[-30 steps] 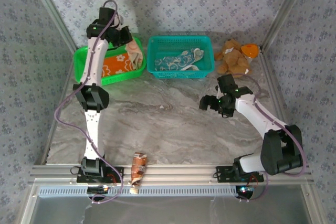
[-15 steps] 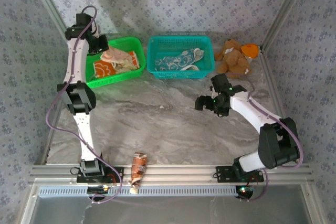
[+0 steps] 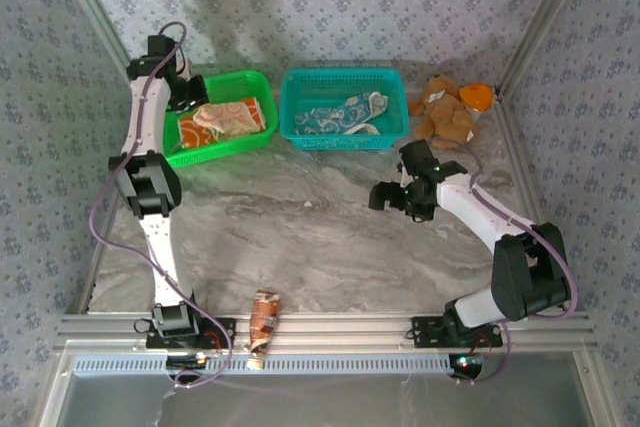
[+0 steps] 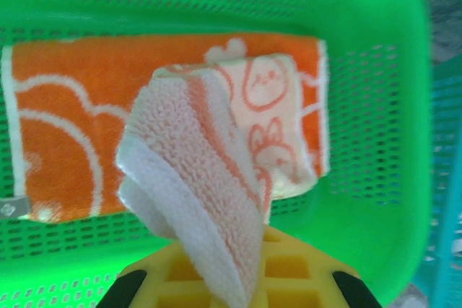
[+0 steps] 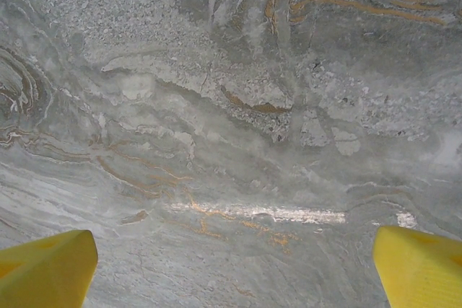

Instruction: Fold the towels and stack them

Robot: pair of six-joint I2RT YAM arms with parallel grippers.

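The bright orange towel lies flat in the green basket. The pale peach towel drapes over it, one corner lifted and pinched in my left gripper, which is shut on it. From above, my left gripper hovers at the basket's back left, with the peach towel trailing over the orange towel. The teal towel lies crumpled in the teal basket. My right gripper is open over bare marble, its yellow fingertips far apart; the top view places it at mid-right.
A brown teddy bear sits at the back right beside the teal basket. A small snack packet lies at the table's front edge. The green basket stands at the back left. Patterned walls close in the sides.
My left arm swung left and down, carrying the peach towel from the basket's right side onto the orange towel. My right gripper drifted slightly left.
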